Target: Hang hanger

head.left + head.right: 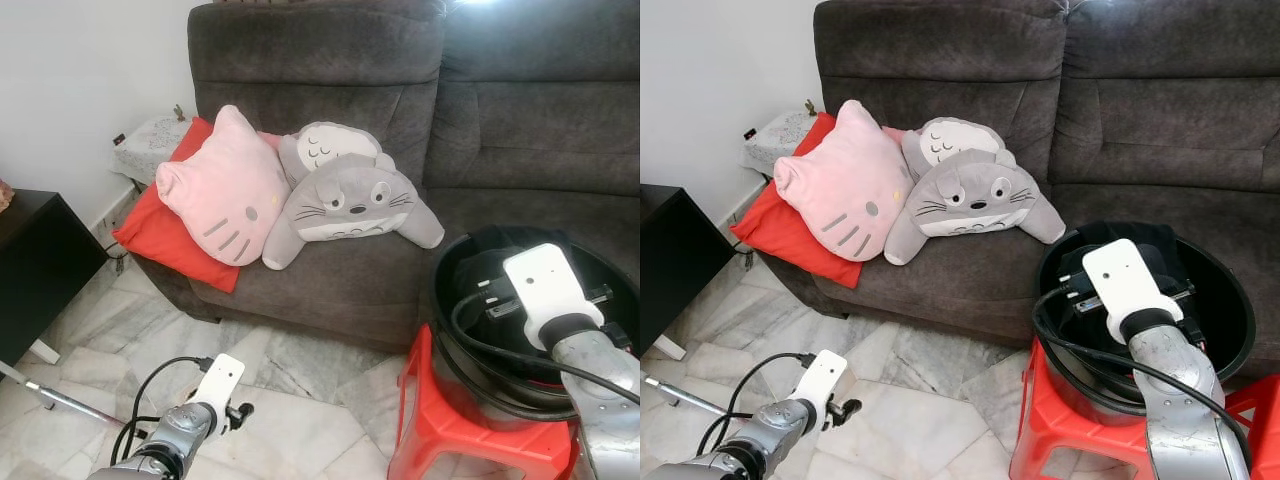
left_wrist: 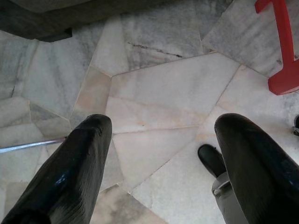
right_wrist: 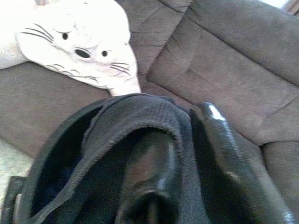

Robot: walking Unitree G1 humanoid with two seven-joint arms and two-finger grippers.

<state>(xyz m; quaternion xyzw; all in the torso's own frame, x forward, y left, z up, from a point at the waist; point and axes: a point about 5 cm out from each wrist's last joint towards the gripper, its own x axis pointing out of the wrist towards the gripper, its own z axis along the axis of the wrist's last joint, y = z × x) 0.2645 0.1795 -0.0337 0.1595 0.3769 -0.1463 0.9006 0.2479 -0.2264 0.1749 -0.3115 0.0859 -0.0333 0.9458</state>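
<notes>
A black round basket (image 1: 1047, 285) stands on a red plastic stool (image 1: 450, 432) in front of the sofa. A dark knitted garment (image 3: 140, 112) lies heaped inside it. My right gripper (image 3: 184, 128) reaches down into the basket; a fold of the garment drapes over one finger and sits pinched between the two black fingers (image 3: 224, 144). My left gripper (image 2: 163, 123) hangs low over the marble floor, open and holding nothing.
A dark grey sofa (image 1: 330, 60) carries a pink cat cushion (image 1: 215, 185), grey plush cushions (image 1: 350, 200) and a red cushion (image 1: 150, 225). A black cabinet (image 1: 30, 260) stands at the left. A thin metal rod (image 1: 60, 400) lies on the floor.
</notes>
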